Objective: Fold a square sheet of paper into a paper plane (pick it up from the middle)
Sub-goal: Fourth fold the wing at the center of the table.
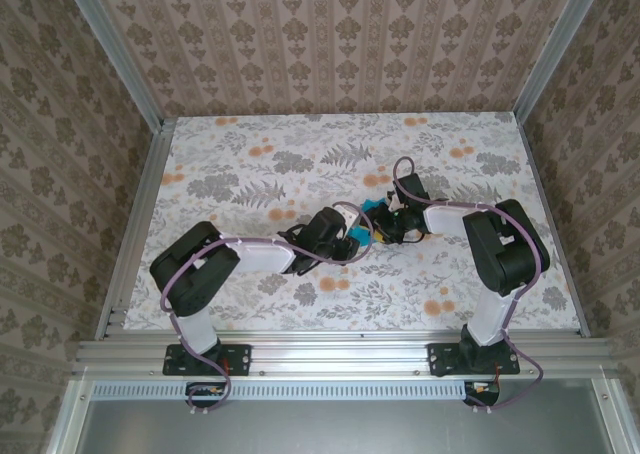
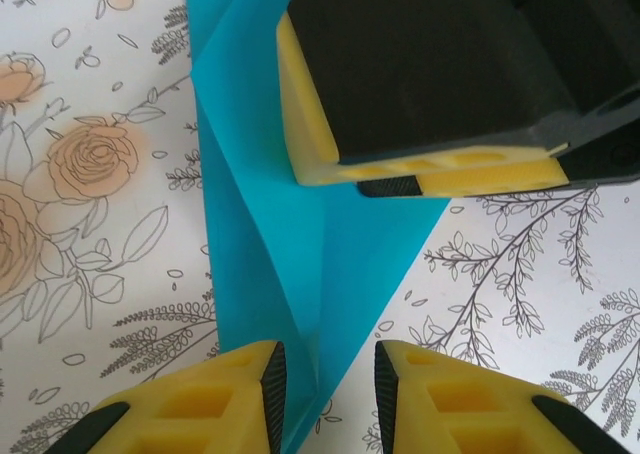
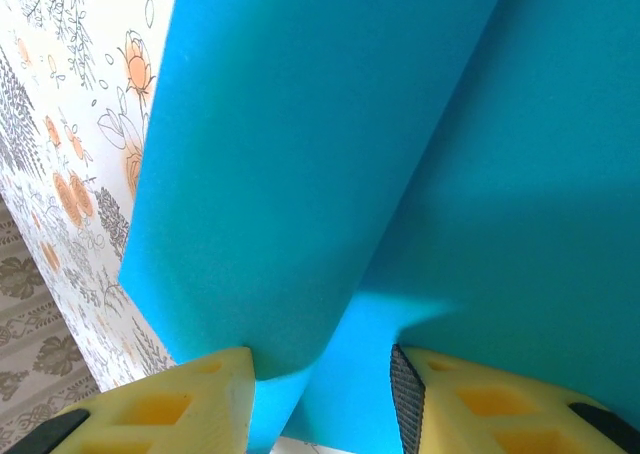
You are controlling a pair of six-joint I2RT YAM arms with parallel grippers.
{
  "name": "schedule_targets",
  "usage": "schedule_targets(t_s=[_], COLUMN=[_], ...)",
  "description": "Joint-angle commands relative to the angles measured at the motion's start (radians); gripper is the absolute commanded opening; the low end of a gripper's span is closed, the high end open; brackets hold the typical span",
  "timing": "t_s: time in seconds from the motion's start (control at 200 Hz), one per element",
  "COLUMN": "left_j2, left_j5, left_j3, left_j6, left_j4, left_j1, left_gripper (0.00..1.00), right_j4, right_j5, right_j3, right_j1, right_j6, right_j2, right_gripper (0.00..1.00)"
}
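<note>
Left wrist: creased paper (image 2: 290, 274) between fingers (image 2: 205, 406)

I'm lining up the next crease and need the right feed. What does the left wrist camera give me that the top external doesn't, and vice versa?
Left wrist: the square sheet of paper up close, creased and tapering to a point between the left gripper's parted fingers, with a yellow finger of the right gripper over its upper part.
Top external: the left arm and right arm meeting mid-table, covering most of the paper.
Both: cyan paper on the floral table.
</note>
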Motion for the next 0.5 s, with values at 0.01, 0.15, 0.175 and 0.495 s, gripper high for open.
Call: schedule_targets(t_s=[0.01, 0.15, 0.175, 0.495], left_j2=[0.024, 0.034, 0.036, 0.039], left_j5=[-0.019, -0.02, -0.02, -0.021], left_j3=[0.022, 0.031, 0.033, 0.051], left_j6=[0.012, 0.01, 0.007, -0.002], left_j4=[-0.034, -0.049, -0.053, -0.091], left_j1=[-0.006, -0.007, -0.006, -0.003], left_gripper=[0.32, 0.32, 0.32, 0.22], right_j4=[-0.134, -0.139, -0.14, -0.149], right_j5=[0.102, 0.103, 0.102, 0.108], right_j3=[-0.024, -0.023, -0.023, -0.023], right_j1=[-0.001, -0.001, 0.0, -0.002], right_j6=[0.013, 0.013, 0.013, 0.012], right_j2=[0.065, 0.066, 0.066, 0.069], right_gripper=[0.44, 0.44, 0.44, 0.44])
